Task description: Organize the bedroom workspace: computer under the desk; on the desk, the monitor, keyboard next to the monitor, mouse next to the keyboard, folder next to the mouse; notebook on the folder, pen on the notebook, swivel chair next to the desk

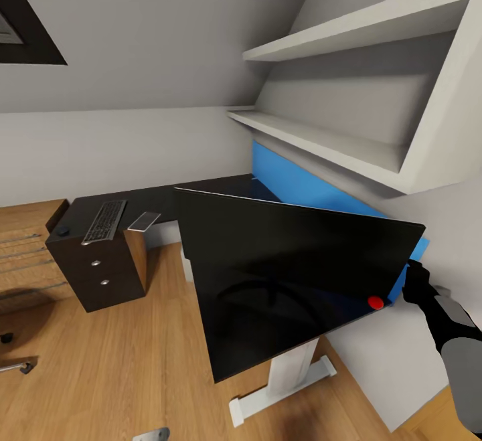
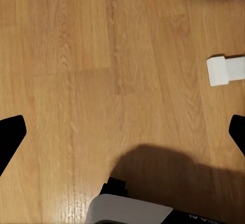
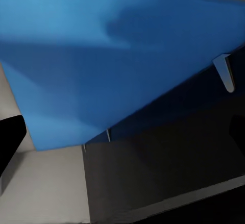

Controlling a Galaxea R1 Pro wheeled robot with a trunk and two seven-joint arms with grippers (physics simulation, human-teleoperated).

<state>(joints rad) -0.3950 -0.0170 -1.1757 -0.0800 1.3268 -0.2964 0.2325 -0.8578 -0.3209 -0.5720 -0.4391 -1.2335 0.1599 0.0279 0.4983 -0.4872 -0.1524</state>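
Head view: I am looking down at the large flat black-fronted monitor (image 1: 294, 274), which is standing tilted on the matte black L-shaped desk (image 1: 161, 201) in front of its blue back panel (image 1: 301, 183). I am reaching my right gripper (image 1: 412, 279) to the monitor's right edge, likely to square it up; I cannot tell how its fingers are set. A slim grey-keyed keyboard (image 1: 104, 221) and a small grey notebook (image 1: 143, 221) are lying on the drawer end, a small black mouse (image 1: 62, 231) near them. My left gripper (image 2: 122, 132) is hanging with fingers spread over the light wood floor (image 2: 102, 55).
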